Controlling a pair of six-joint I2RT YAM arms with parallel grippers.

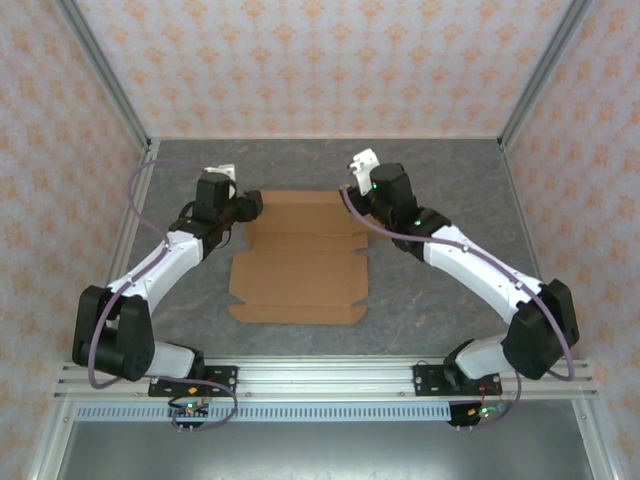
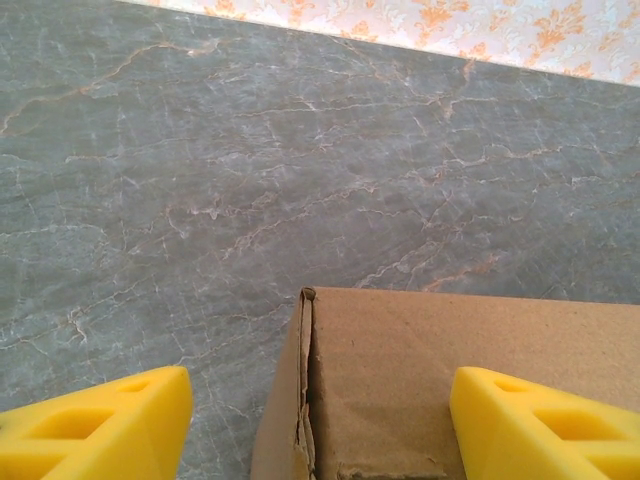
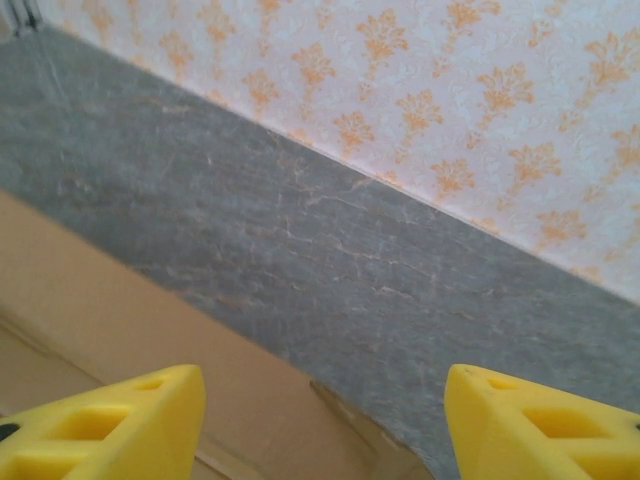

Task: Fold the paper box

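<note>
The bench (image 1: 300,165) under me is a grey stone-look surface veined with pale and rusty lines, closed in on three sides by pale wallpaper (image 1: 320,60) printed with an orange floral motif. Bare aluminium frame posts (image 1: 104,70) stand at the two far corners. The paper box (image 1: 300,255) lies in the middle of the bench as a partly folded piece of plain brown cardboard, with its creases and side tabs showing from above. Both my arms reach in to its far edge. My left end effector (image 1: 250,206) is at the box's far left corner, and its yellow fingers (image 2: 100,425) are spread wide apart. In the left wrist view one finger is over bare bench just outside the box, and the other is over the cardboard. The corner, with a doubled, slightly ragged edge, sits between them, and I have hold of nothing. I cannot tell whether the fingertip over the cardboard touches the sheet. My right end effector (image 1: 352,197) is at the box's far right corner and is just as wide open and empty. In its wrist view one finger is over the cardboard and the other is over bare bench beyond the box's edge, with the wallpapered wall rising behind.
</note>
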